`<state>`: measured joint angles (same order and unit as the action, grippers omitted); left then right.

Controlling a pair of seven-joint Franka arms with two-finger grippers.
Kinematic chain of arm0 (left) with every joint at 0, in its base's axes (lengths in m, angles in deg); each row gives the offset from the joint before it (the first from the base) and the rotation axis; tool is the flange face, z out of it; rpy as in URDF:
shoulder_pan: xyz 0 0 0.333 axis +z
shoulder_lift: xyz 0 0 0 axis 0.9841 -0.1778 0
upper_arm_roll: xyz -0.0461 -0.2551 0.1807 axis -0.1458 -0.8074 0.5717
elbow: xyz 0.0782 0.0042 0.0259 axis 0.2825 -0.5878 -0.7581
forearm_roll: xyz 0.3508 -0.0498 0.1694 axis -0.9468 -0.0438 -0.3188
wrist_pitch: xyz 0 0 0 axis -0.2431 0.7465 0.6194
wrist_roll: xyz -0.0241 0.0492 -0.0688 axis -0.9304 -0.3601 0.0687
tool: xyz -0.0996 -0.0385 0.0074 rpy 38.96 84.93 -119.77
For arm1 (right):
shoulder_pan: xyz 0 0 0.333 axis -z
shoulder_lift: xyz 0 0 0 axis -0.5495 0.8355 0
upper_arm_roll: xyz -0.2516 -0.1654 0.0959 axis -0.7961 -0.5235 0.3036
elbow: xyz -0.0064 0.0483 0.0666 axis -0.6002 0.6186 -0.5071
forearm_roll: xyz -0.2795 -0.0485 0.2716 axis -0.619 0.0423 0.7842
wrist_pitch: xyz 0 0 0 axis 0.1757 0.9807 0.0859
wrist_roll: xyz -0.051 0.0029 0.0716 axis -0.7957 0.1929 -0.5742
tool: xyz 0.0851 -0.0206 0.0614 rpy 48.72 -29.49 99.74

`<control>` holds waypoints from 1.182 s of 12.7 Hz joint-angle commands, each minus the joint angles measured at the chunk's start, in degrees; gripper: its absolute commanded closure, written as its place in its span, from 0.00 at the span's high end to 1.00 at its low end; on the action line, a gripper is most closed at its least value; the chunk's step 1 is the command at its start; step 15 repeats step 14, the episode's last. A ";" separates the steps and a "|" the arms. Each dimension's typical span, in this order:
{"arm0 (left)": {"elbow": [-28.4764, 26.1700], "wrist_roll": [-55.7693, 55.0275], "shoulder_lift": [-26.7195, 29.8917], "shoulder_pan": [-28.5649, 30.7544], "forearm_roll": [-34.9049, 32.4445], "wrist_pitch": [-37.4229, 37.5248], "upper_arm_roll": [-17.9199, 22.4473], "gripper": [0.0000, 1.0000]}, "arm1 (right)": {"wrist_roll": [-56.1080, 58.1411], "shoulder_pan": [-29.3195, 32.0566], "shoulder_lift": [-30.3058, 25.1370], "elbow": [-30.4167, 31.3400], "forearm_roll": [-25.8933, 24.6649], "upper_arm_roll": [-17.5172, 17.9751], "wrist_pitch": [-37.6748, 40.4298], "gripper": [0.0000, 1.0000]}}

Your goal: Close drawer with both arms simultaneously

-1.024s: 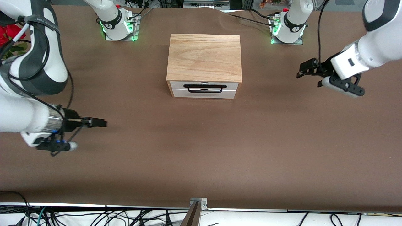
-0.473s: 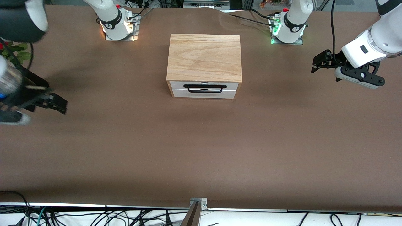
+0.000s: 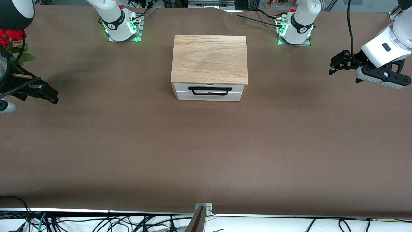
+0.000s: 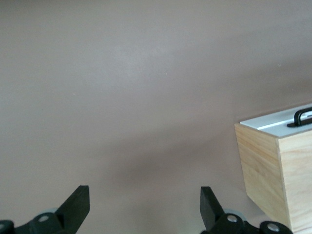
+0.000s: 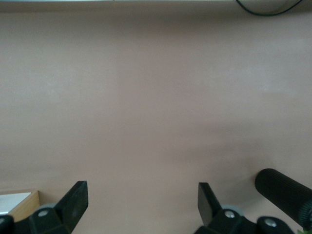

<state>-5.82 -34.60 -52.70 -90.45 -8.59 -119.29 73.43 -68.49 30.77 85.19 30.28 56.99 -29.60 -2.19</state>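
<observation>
The wooden box (image 3: 209,58) stands mid-table near the arms' bases. Its drawer (image 3: 208,92) shows a white front with a black bar handle (image 3: 210,90), pushed in level with the box's frame. My left gripper (image 3: 334,64) hangs open over bare table toward the left arm's end, well apart from the box. In the left wrist view the left gripper (image 4: 145,204) holds nothing, with the box (image 4: 287,180) and handle (image 4: 303,117) to one side. My right gripper (image 3: 51,96) is open over the right arm's end. The right gripper (image 5: 141,202) is empty too, with a box corner (image 5: 22,204) at the frame's edge.
Red flowers with green leaves (image 3: 9,37) sit at the table's edge at the right arm's end. Both arm bases (image 3: 120,24) (image 3: 296,27) glow green beside the box's back. A metal post (image 3: 201,216) stands at the table edge nearest the camera.
Both grippers have drawn outward, away from the box toward their own ends of the table. The right arm has swung up and back. The drawer looks the same throughout.
</observation>
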 commanded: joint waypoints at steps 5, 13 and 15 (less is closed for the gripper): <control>5.49 -9.79 -0.76 -0.47 -2.05 0.75 0.15 1.00 | -5.94 3.53 -5.04 7.48 2.43 4.12 -1.40 1.00; 7.78 -9.87 -1.20 -1.09 -7.85 2.50 0.15 1.00 | -6.04 2.65 -3.37 5.80 2.52 4.12 -0.78 1.00; 7.78 -9.87 -1.20 -1.09 -7.76 2.42 0.15 1.00 | -5.70 2.65 -3.45 5.80 2.61 4.12 -0.78 1.00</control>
